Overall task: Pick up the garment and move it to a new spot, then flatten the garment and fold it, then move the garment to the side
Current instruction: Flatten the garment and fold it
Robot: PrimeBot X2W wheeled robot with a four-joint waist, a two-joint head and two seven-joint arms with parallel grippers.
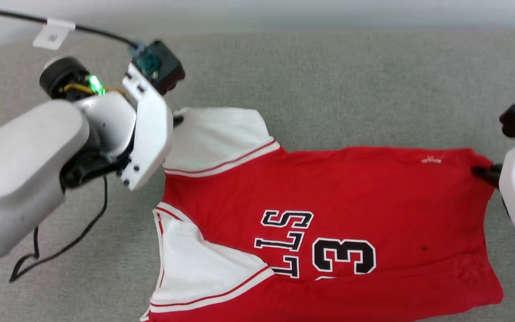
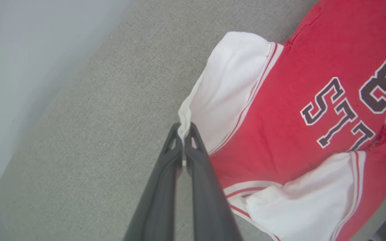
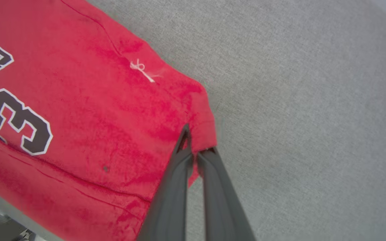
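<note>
The garment (image 1: 329,201), a red jersey T-shirt with white sleeves and black-and-white lettering, lies sideways on the grey surface, folded lengthwise, sleeves toward my left. My left gripper (image 2: 183,132) is shut on the edge of the far white sleeve (image 2: 226,87); in the head view its fingers meet the sleeve by the pale wrist plate (image 1: 175,120). My right gripper (image 3: 196,147) is shut on the red hem corner (image 3: 203,134); the head view has that gripper (image 1: 485,173) at the garment's right end. The near white sleeve (image 1: 199,264) lies flat.
Grey fabric-covered surface (image 1: 329,80) stretches behind and around the garment. A black cable (image 1: 61,250) loops on it under my left arm, and another cable with a white tag (image 1: 54,33) runs at the top left. A pale wall (image 2: 18,50) borders the surface.
</note>
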